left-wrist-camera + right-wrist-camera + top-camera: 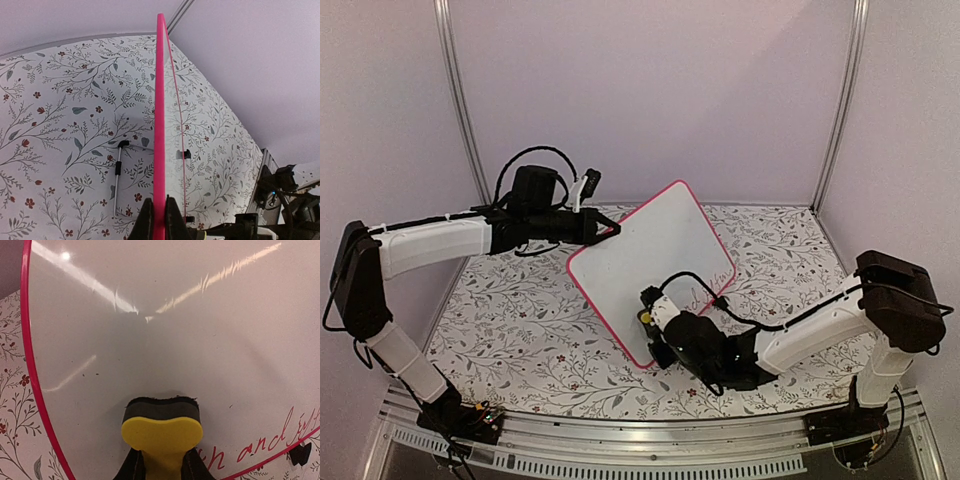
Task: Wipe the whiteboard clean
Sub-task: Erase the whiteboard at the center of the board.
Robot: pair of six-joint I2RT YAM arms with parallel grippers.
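The whiteboard (655,265) stands tilted up on edge over the middle of the flower-patterned surface (520,320), with one corner pointing to the far edge and another down toward the near edge. The left claw (610,230) is pinched tight on the pink frame along the board's upper left side, and the left wrist view shows a finger on each face of the rim. The right claw (648,318) is closed around a yellow eraser (162,427), whose dark felt pad presses flat against the white face near the board's lower corner. Red handwriting (270,445) runs along the frame just right of the eraser, close to a small black clip foot (300,454). A black cable (695,285) from the right arm loops across the board's front. On the far side of the board a thin metal stand leg props it up, hidden from the top view.
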